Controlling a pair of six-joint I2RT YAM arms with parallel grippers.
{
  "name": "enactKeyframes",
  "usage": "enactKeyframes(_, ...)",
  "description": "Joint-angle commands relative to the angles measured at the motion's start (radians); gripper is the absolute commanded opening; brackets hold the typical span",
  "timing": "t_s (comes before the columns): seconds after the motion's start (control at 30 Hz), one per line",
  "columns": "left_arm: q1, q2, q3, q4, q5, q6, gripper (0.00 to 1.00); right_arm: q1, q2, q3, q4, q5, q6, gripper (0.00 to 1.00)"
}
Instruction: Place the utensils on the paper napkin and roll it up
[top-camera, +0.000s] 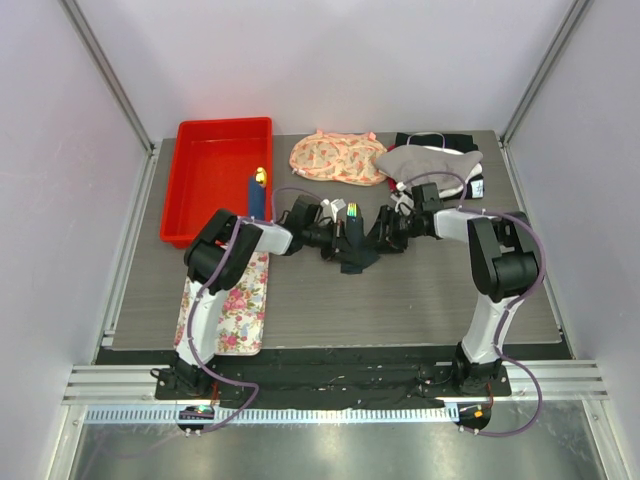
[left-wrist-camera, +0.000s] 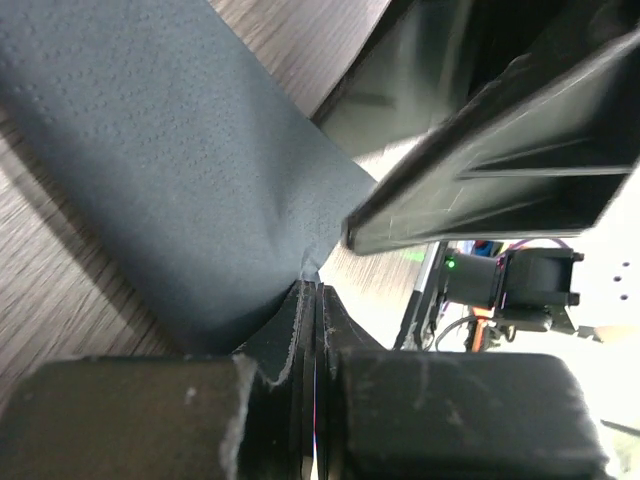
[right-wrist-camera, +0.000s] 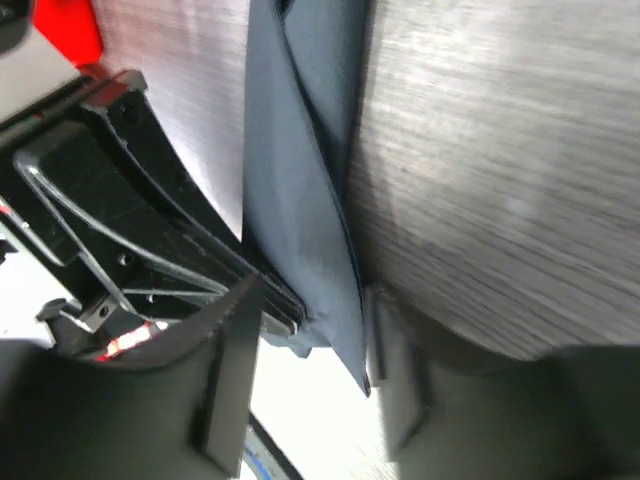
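Dark navy paper, thin and faintly embossed, the napkin (left-wrist-camera: 180, 170) lies mid-table between the two arms, one end lifted off the wood-grain table (top-camera: 400, 300). The left gripper (left-wrist-camera: 312, 330) is closed tight, its fingers pressed together on a corner of the sheet, which creases and puckers where it enters them. The right gripper (right-wrist-camera: 310, 350) has its jaws standing apart with the folded edge of the napkin hanging loosely between them, not clamped. The utensils' bright-coloured ends show at the far end of the napkin; the rest may sit inside the fold, but that is hidden. The sheet looks very light, limp and easy to tear, so it should be held at an edge or corner with a gentle pinch and pulled slowly; if cutlery is inside, it could slip out of an open end when tilted. The red bin (top-camera: 210, 185) at the far left holds a rolled-up blue napkin with yellow utensil ends sticking out, against its right wall. The floral tray (top-camera: 240, 310) lies partly under the left arm, and no cutlery shows on its visible part.
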Motion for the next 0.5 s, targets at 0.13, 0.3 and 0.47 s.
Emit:
enactKeyframes(0.13,-0.006,0.046,-0.023,-0.248,-0.102,0.161,0.0,-0.023,0.049,0.11,-0.103,0.175,-0.113,0.65)
enactKeyframes(0.3,-0.006,0.046,-0.017,-0.25,-0.098,0.17,0.0,0.005,0.127,0.16,-0.105,0.186,-0.109,0.63)
enactKeyframes(0.47,-0.006,0.039,-0.019,-0.251,-0.102,0.181,0.0,0.029,0.171,0.167,-0.09,0.188,-0.075,0.63)
